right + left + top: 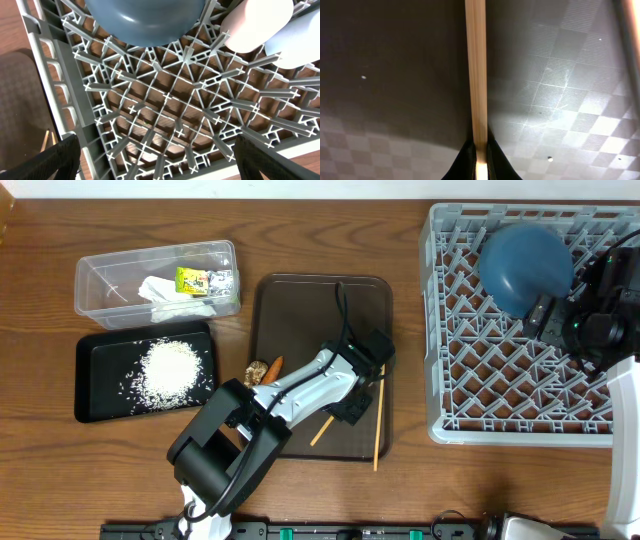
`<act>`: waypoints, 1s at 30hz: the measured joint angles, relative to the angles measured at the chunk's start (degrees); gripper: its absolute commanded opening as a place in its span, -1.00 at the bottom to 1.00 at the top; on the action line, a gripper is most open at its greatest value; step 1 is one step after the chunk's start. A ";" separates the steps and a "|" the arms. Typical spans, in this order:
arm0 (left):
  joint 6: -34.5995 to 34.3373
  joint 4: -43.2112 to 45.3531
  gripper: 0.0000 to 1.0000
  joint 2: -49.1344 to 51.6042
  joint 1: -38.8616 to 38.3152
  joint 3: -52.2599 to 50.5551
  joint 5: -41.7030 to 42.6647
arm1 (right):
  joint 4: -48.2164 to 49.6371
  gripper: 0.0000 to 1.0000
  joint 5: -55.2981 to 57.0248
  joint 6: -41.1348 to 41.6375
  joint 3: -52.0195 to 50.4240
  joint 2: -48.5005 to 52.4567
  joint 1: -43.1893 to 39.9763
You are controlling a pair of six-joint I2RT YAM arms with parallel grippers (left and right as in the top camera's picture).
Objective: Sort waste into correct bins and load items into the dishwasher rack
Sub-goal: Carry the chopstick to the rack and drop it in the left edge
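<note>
- Wooden tabletop [420,490] seen from overhead, with a brown serving tray [300,300] at its centre.
- At 10 o'clock, a clear tub [100,280] holds a crumpled white tissue [165,292] and a yellow-green foil wrapper [195,280].
- At 9 o'clock, just below the tub, a black tray [90,410] holds white rice grains [170,370].
- At the brown tray's 9 o'clock edge lie an orange carrot stick [275,365] and a small brown food bit [258,370], side by side.
- The left gripper [480,162] is low over the brown tray, its fingers clamped on a wooden chopstick [479,75]. A second chopstick [378,425] lies along the tray's 4 o'clock edge.
- At 3 o'clock stands the grey dishwasher rack [500,380], with the dark blue bowl [525,265] upside down on its pegs.
- The right gripper [157,155] hovers over the rack, its fingers wide apart and holding nothing.
- In the right wrist view, a pale pink cup [255,25] and a light blue cup [300,45] sit beside the bowl.
</note>
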 measured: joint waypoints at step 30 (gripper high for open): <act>-21.53 24.79 -0.87 -13.68 4.35 1.29 16.24 | -1.22 0.88 2.67 -1.51 0.00 0.00 0.00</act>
